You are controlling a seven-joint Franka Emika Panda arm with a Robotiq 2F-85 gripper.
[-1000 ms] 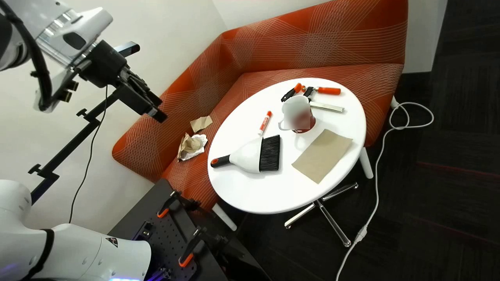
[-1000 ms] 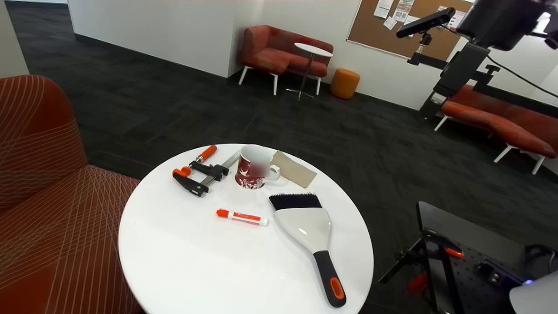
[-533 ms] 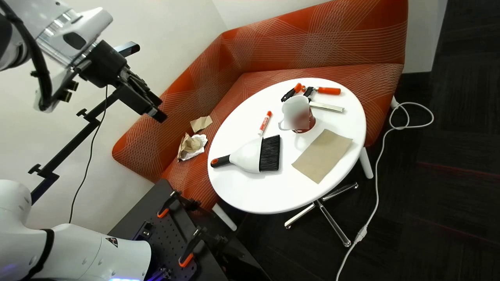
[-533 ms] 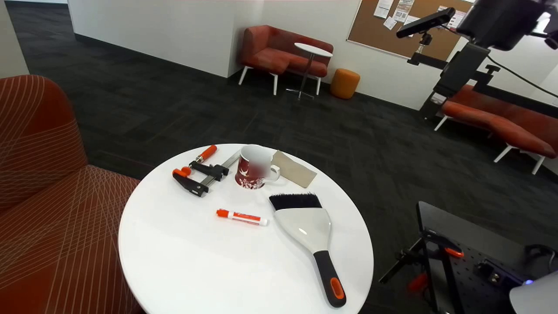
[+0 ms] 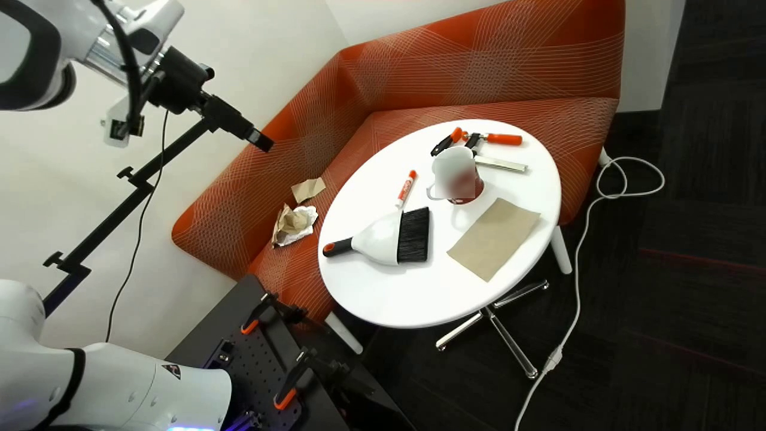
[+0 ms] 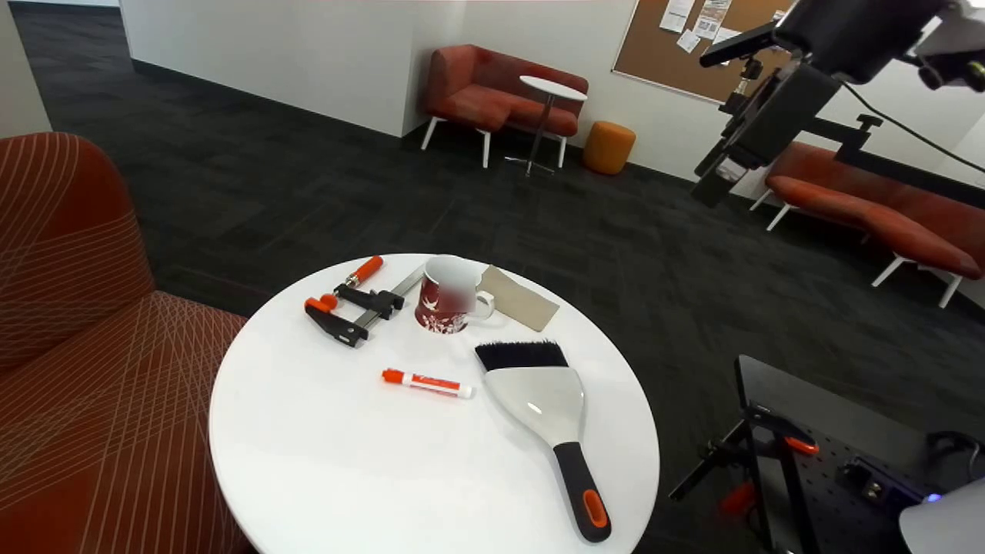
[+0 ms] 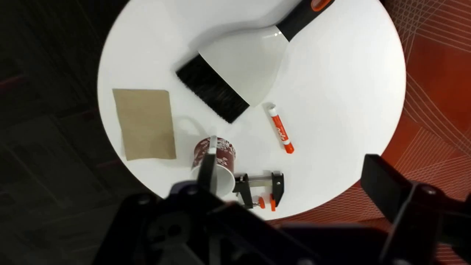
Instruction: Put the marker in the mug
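Note:
The marker (image 5: 406, 188) is red and white and lies flat on the round white table (image 5: 371, 299). It also shows in an exterior view (image 6: 427, 383) and in the wrist view (image 7: 280, 129). The mug (image 6: 442, 315), whitish with reddish-brown marking and a handle, stands upright near the marker. In the wrist view one finger covers part of the mug (image 7: 225, 152). My gripper (image 7: 290, 160) is open and empty, its fingers wide apart. In both exterior views the gripper (image 5: 261, 140) is in the air, away from the table and well above it (image 6: 716, 181).
A hand brush (image 6: 539, 400) lies beside the marker. A tan sheet (image 5: 494, 239) and a black and orange clamp (image 6: 338, 327) lie by the mug. A red sofa (image 5: 479, 66) borders the table, with crumpled paper (image 5: 293, 224) on its seat. A black stand (image 5: 108, 221) rises near the arm.
My gripper has turned and moved, going up and right in one exterior view and left in another. The marker, mug and other things on the table have not moved.

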